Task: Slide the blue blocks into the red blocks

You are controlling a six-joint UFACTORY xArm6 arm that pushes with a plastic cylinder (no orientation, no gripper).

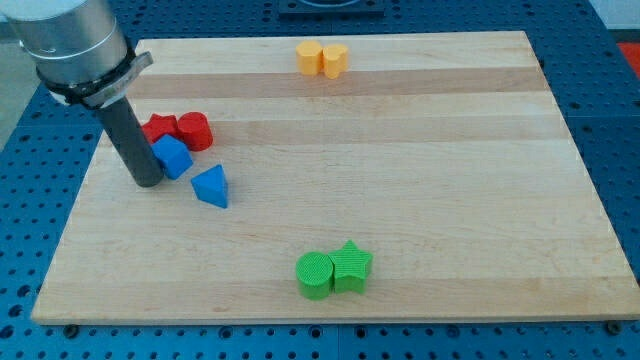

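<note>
My tip (146, 182) against blue cube (172, 156), beside red blocks (178, 130).

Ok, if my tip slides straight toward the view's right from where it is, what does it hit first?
Your tip would meet the blue cube, apparently already touching on its right; the blue triangle looks just below that line.

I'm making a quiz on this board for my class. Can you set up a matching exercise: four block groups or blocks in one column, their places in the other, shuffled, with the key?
Column 1
1. yellow blocks
2. green blocks
3. red blocks
4. blue triangle

Column 2
A. near the view's bottom, about mid-board
B. on its own, below and right of the blue block that touches my tip
C. at the view's top edge, about mid-board
D. the view's left, just above that blue block

Pairs: 1-C, 2-A, 3-D, 4-B
</note>
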